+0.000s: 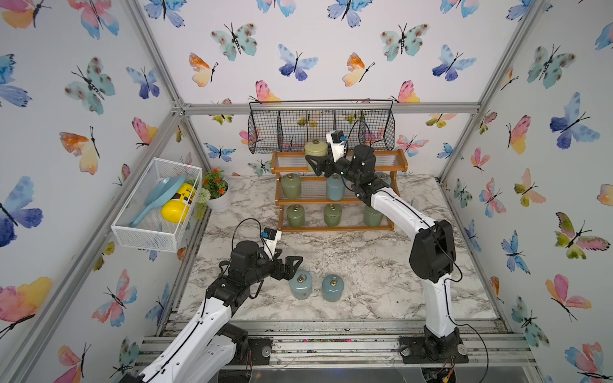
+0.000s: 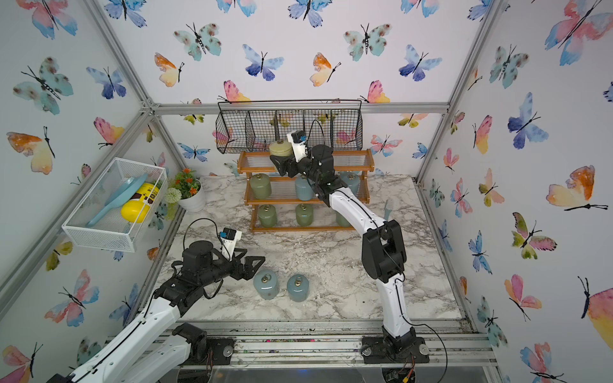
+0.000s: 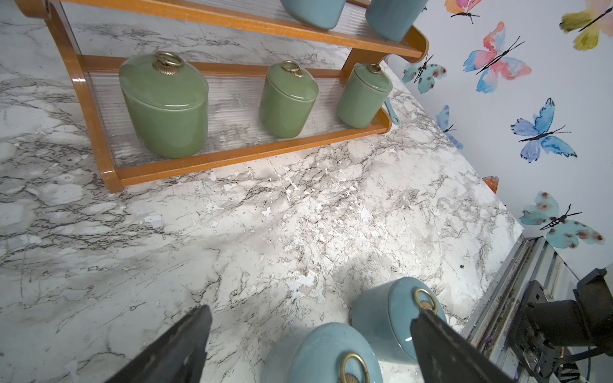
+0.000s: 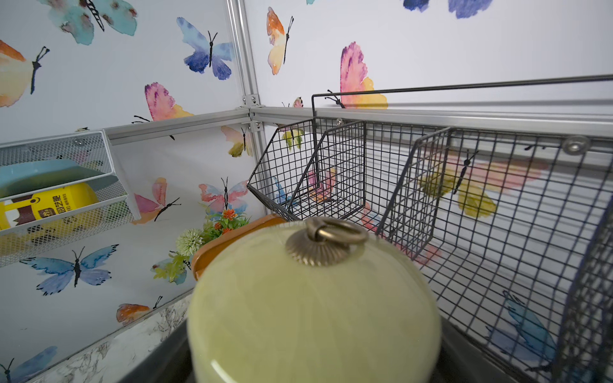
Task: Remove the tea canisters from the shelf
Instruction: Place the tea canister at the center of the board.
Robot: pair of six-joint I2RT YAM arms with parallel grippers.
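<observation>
The shelf (image 1: 338, 228) stands at the back of the marble table. On its top tier my right gripper (image 1: 316, 163) is shut on the pale yellow tea canister (image 4: 311, 308), its dark fingers (image 4: 166, 361) against both sides. Four green canisters stay on the shelf: one (image 1: 291, 185) on the middle tier and three (image 3: 166, 106) on the bottom. Two pale blue ones (image 1: 335, 187) share the middle tier, one partly hidden by my right arm. Two more pale blue canisters (image 1: 300, 284) (image 1: 332, 287) stand on the table. My left gripper (image 1: 292, 265) hangs open just above and left of them.
A black wire basket (image 1: 321, 129) hangs on the back wall right above the shelf's top tier. A white mesh basket (image 1: 156, 202) on the left wall holds a yellow bottle and a blue scoop. A potted plant (image 1: 217, 192) sits in the back left corner.
</observation>
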